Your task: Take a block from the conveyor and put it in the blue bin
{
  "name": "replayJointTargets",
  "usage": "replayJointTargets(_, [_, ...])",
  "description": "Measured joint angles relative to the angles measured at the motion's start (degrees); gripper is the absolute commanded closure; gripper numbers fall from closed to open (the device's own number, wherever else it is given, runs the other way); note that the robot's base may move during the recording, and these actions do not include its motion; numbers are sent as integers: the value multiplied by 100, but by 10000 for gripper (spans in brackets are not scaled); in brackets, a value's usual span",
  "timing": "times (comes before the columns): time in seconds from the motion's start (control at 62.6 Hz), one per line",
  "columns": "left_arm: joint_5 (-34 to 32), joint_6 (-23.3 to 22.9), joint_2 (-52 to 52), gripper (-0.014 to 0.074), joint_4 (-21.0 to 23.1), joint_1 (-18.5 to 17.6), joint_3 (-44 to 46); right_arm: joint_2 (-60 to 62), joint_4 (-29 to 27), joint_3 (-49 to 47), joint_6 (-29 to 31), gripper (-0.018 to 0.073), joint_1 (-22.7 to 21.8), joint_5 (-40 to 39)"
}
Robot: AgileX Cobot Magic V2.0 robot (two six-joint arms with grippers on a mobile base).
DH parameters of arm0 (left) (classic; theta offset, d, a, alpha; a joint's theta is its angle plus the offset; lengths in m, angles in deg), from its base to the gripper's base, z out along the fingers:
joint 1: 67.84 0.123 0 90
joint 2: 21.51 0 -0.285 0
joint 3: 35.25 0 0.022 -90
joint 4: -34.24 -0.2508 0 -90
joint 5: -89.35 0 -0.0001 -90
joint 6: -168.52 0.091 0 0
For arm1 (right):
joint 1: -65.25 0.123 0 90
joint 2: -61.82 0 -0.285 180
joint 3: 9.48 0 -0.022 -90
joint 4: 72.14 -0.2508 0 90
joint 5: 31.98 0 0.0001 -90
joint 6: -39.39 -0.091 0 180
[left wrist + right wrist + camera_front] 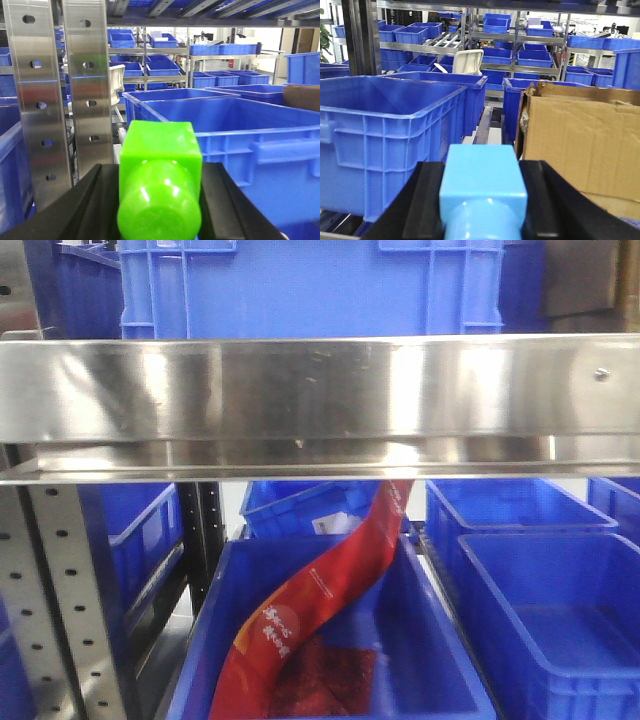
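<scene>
My left gripper is shut on a bright green block, held in the air before a large blue bin. My right gripper is shut on a light blue block, held up beside the same large blue bin on its left. The conveyor is out of view in all frames. Neither gripper shows in the front view.
A perforated steel rack post stands left of the green block. A brown cardboard box sits right of the light blue block. In the front view a steel shelf rail crosses above blue bins; one holds a red banner.
</scene>
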Motion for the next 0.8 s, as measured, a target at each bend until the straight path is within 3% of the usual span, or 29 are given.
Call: replayJointTargets(0.799, [0,0,0,707,0,0,0,0,0,0,-5,721,0,0])
